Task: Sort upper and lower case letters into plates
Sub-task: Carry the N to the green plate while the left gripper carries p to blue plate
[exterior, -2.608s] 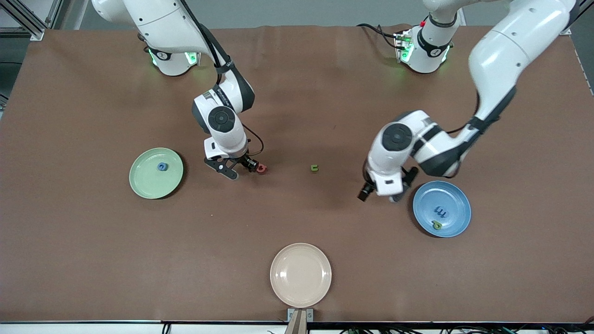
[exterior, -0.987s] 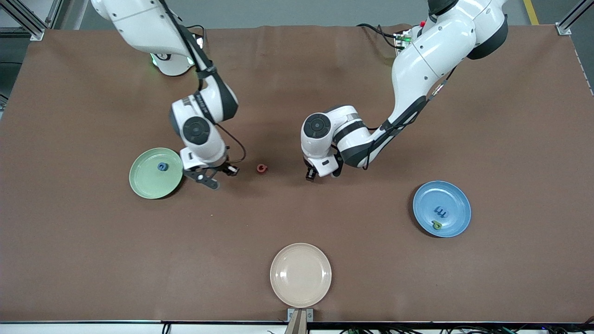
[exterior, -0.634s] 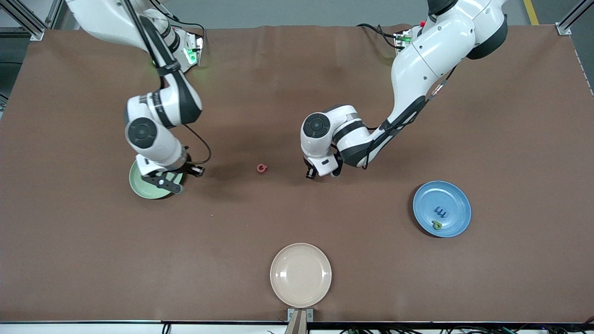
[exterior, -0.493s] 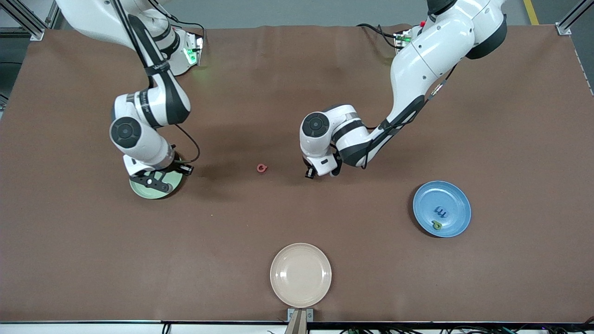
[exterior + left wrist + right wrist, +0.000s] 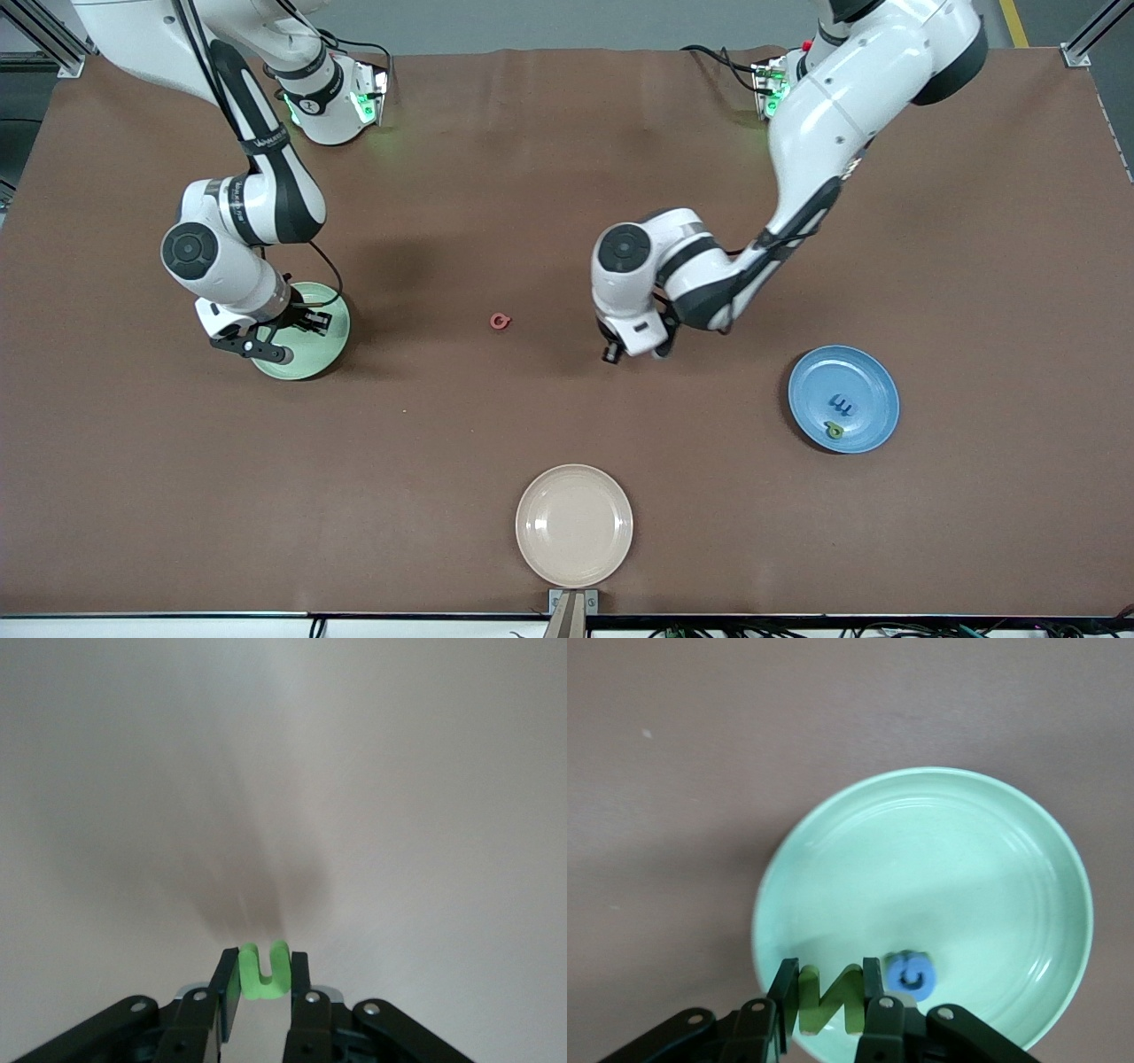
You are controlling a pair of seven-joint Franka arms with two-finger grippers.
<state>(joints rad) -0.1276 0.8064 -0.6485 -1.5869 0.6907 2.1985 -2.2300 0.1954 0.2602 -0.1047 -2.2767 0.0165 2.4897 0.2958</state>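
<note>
The mint green plate (image 5: pixel 323 353) lies toward the right arm's end of the table. My right gripper (image 5: pixel 310 322) hangs over it, shut on an olive green N (image 5: pixel 831 1003). The right wrist view shows the gripper (image 5: pixel 830 979) over the plate's (image 5: pixel 948 859) rim, beside a blue round letter (image 5: pixel 910 975) that lies in the plate. The sky blue plate (image 5: pixel 864 377) holds a dark blue m (image 5: pixel 842 405) and a small green letter (image 5: pixel 834 431). My left gripper (image 5: pixel 656 348) is over bare table near the middle. It (image 5: pixel 264 961) is shut on a bright green u (image 5: pixel 264 979). A red letter (image 5: pixel 500 322) lies on the table between the arms.
A cream-beige plate (image 5: pixel 574 525) sits at the table edge nearest the front camera. The brown table cover (image 5: pixel 443 425) is bare around it.
My right gripper has swung from beside the red letter to over the mint plate. My left gripper came from the blue plate to the green u, and now holds it a little nearer the blue plate.
</note>
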